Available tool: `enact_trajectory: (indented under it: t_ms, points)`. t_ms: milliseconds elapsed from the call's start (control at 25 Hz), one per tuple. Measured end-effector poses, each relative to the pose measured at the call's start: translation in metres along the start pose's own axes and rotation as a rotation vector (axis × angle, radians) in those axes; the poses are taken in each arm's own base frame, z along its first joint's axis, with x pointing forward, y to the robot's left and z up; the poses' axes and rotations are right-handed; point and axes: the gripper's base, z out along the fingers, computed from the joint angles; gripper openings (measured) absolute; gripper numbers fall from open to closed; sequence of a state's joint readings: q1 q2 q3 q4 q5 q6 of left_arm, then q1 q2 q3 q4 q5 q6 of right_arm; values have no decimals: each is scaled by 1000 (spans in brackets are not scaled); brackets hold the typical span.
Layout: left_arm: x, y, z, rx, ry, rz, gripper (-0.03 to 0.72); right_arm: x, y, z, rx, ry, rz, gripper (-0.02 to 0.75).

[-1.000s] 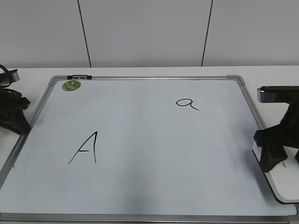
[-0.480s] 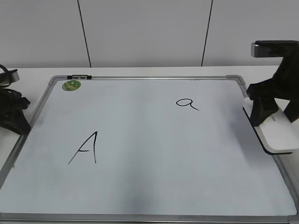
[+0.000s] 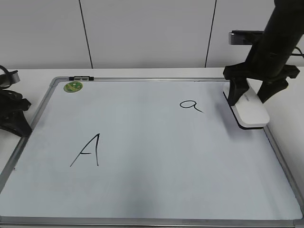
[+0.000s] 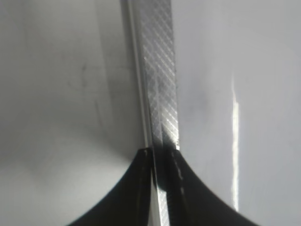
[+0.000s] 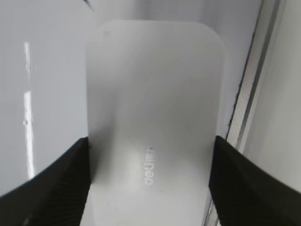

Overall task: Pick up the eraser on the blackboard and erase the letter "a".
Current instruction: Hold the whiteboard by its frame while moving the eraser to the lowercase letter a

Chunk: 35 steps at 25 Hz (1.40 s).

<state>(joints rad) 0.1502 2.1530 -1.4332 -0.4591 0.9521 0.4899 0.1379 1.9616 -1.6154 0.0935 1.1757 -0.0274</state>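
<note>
1. The eraser (image 3: 250,110) is in my right end effector (image 3: 251,97), whose two dark fingers (image 5: 56,183) are closed against its long sides; the right wrist view shows the white top with its small grey lettering between them. It hangs over the upper right part of the blackboard (image 3: 142,190), tilted; I cannot tell whether its underside touches the surface.

2. I judge the pick-up done. The erasing is not: the letter "a" (image 3: 190,105) is whole, loop and tail unsmudged, just to the left of the eraser with a strip of bare board between them.

3. What is left, as I read it: bring the eraser left over the "a", press it flat, and rub.

4. Room to move is good on the left: open board lies all round the "a". The capital "A" (image 3: 88,151) is well apart at lower left, and the green disc (image 3: 72,87) sits far off in the top-left corner, so neither is at risk.

5. The tight side is the right: the metal frame (image 5: 249,108) runs just beside the eraser's edge, and the top frame is near too.

6. My left end effector (image 3: 12,116) has its fingertips over the board's left frame; I cannot tell how far open it is.
</note>
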Motion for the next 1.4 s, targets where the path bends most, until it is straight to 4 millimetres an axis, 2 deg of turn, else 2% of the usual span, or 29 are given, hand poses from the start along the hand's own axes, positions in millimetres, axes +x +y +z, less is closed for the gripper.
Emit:
enact_trajectory:
  t_ms: [160,280,440,560,640,1040,1400]
  points:
    - [0,0,1,8,5,-5,52,-27,2,16,0,8,-17,523]
    - [0,-1,1,16,3,-10,51,-49,12,29,0,-16,-57,523]
    - [0,-1,1,18,2,-12,51,-74,27,57,-4,-34,-97,523]
    - [0,-2,1,22,3,-14,51,-87,29,72,-5,-49,-102,523]
    - [0,-2,1,22,5,-14,51,-89,29,80,-1,-40,-105,523]
    - [2,-1,1,18,25,-32,50,-90,27,79,24,-40,-116,523]
    - [3,0,1,5,38,-45,50,-90,29,89,19,-27,-120,522]
